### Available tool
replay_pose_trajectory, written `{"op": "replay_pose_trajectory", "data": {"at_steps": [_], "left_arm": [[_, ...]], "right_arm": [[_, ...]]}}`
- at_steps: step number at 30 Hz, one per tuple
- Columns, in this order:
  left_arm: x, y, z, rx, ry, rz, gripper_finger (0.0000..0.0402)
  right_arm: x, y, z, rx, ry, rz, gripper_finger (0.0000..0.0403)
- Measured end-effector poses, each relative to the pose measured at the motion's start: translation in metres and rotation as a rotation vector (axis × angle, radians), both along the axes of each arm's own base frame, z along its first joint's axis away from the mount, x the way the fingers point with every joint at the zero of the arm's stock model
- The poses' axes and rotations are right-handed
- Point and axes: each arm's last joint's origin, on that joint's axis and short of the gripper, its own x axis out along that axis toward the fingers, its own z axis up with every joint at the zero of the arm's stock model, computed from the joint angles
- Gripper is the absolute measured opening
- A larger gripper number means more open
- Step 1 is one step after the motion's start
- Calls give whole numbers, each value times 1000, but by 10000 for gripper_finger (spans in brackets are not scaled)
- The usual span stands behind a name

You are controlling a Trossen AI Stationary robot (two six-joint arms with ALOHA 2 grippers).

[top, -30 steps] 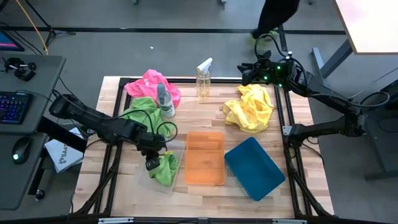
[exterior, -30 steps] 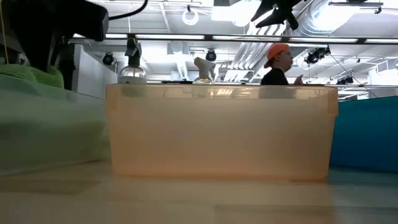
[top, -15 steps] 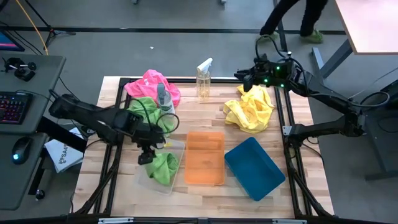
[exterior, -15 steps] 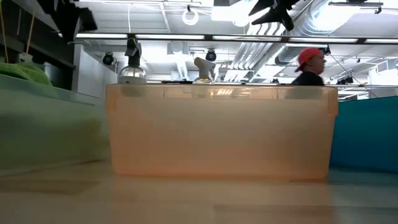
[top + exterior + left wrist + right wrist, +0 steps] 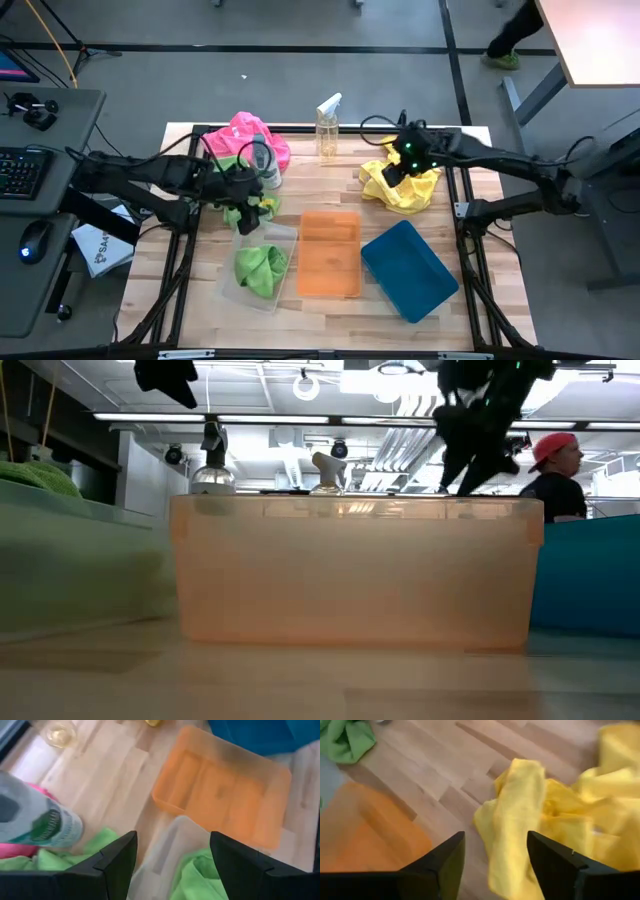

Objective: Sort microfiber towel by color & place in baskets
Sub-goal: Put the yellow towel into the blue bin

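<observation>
My left gripper (image 5: 247,208) hangs with its fingers spread and empty above the near edge of the loose green towels (image 5: 228,172), just beside the clear basket (image 5: 285,238) — a crumpled green towel (image 5: 259,268) lies inside that basket. The orange basket (image 5: 330,254) sits right next to the clear one, empty, and the teal basket (image 5: 408,270) lies angled on its other side. My right gripper (image 5: 392,172) is open too, holding nothing, poised over the yellow towels (image 5: 405,185) heaped at the table's right side. A pink towel (image 5: 250,133) rests behind the green pile — a grey-capped spray bottle (image 5: 262,165) stands against it, and a clear spray bottle (image 5: 327,130) stands farther along the back edge.
</observation>
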Motion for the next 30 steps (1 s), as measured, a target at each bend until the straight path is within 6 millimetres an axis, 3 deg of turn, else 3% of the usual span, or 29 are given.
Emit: {"op": "replay_pose_trajectory", "data": {"at_steps": [5,10,16,19,22,24,25,30], "left_arm": [[-12,5,10,-12,-61,24,239],[-23,6,21,-16,-147,31,239],[-29,8,29,-7,-217,57,239],[-29,8,30,0,-231,64,239],[-27,8,32,13,-252,49,239],[-25,8,35,32,-286,25,239],[-25,8,38,42,-314,13,239],[-24,10,56,117,-491,-19,239]], "right_arm": [[15,-11,-38,36,8,-66,233],[33,-18,-66,23,150,-65,235],[51,-24,-86,-4,249,-51,232],[57,-22,-87,-5,258,-24,209],[61,-16,-77,-22,243,11,129],[64,-11,-62,-48,208,43,47],[65,-8,-51,-68,177,61,25],[57,4,31,-148,-16,95,10]]}}
